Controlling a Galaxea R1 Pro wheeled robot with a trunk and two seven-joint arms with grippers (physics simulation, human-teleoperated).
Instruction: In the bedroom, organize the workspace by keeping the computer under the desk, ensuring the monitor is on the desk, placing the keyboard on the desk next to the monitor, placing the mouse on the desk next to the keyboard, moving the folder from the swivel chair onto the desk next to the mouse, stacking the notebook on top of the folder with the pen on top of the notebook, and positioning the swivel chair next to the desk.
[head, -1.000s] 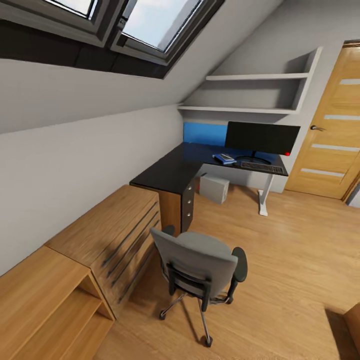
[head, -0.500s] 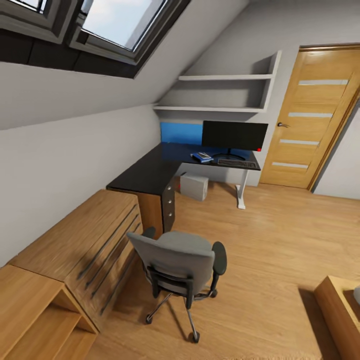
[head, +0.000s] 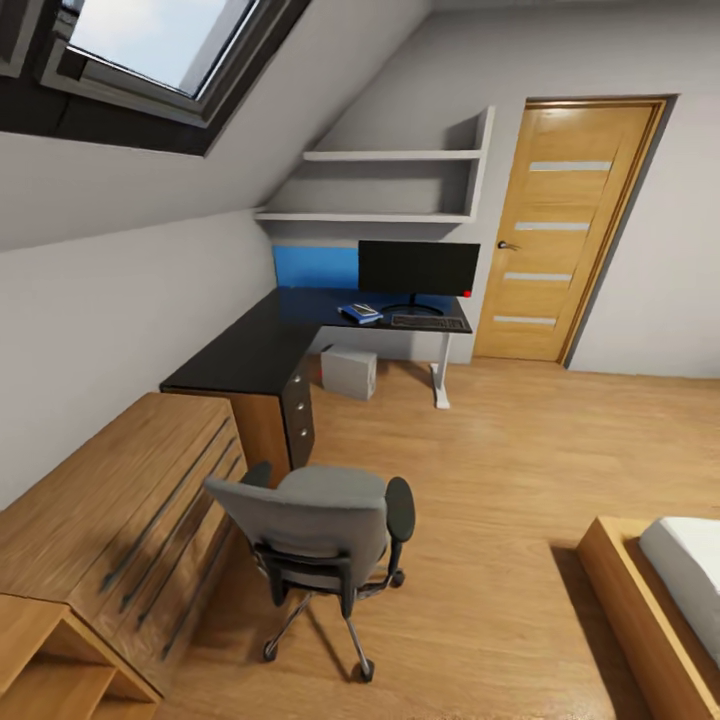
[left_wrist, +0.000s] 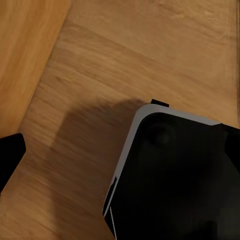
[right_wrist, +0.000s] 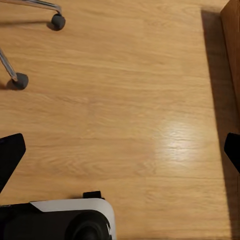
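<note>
L wrist view: one dark fingertip at frame edge, other not seen, so can't tell if L jaws are spread or closed; nothing seen btwn them. Below them wood floor and the robot's black-and-white base.

R wrist view: two dark fingertips at opposite frame edges, wide apart, so R gripper is released, holding nothing. Floor lies under the gap; robot base just beside the jaws, two chair casters w/ chrome legs further out beyond them.

Head view, near to far: chair stands on the floor, back toward the cam, just beside a light wood chest w/ bar handles. Bed corner on the other side of the room. Past the chair, black L-shaped desk w/ round-knob drawers, apart from the chair. Computer sits on the floor under the desk's far wing. On that wing: monitor upright at the back, keyboard in front of it, blue folder just beside the keyboard w/ sth darker on top, too small to tell what. Mouse, pen too small to make out. Blue panel behind the desk, two wall shelves above, wood door beside the desk.
</note>
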